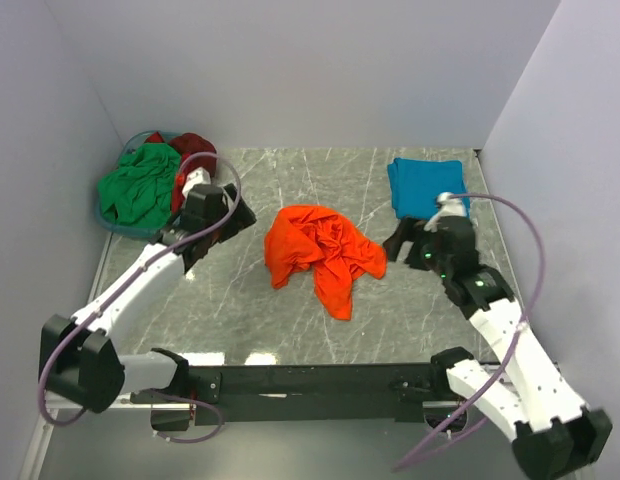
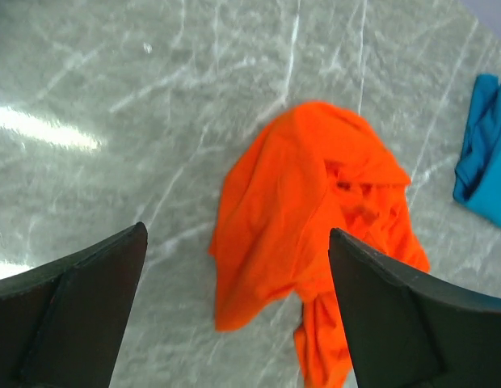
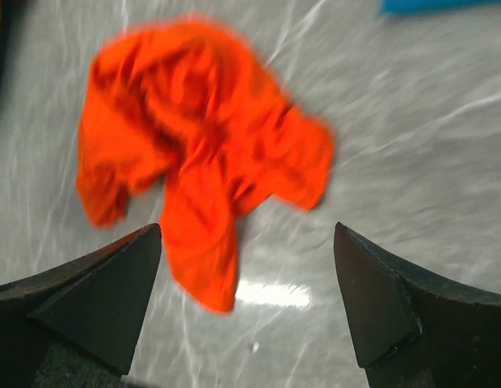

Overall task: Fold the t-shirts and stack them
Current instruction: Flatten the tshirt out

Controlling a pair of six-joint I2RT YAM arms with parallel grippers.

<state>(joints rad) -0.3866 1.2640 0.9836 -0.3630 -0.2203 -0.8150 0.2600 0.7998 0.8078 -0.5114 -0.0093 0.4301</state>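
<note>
The orange t-shirt [image 1: 320, 252] lies crumpled in the middle of the table; it also shows in the left wrist view [image 2: 315, 218] and the right wrist view [image 3: 194, 145]. The teal t-shirt [image 1: 426, 186] lies folded at the back right, its edge in the left wrist view [image 2: 485, 162]. The green t-shirt [image 1: 140, 185] and dark red t-shirt [image 1: 193, 150] are heaped in the blue basket [image 1: 118, 225] at the back left. My left gripper [image 1: 232, 222] [image 2: 237, 242] is open and empty, left of the orange shirt. My right gripper [image 1: 398, 247] [image 3: 247, 242] is open and empty, right of it.
Grey walls close the table on the left, back and right. The marble-patterned tabletop [image 1: 240, 310] runs to the front rail where the arm bases sit.
</note>
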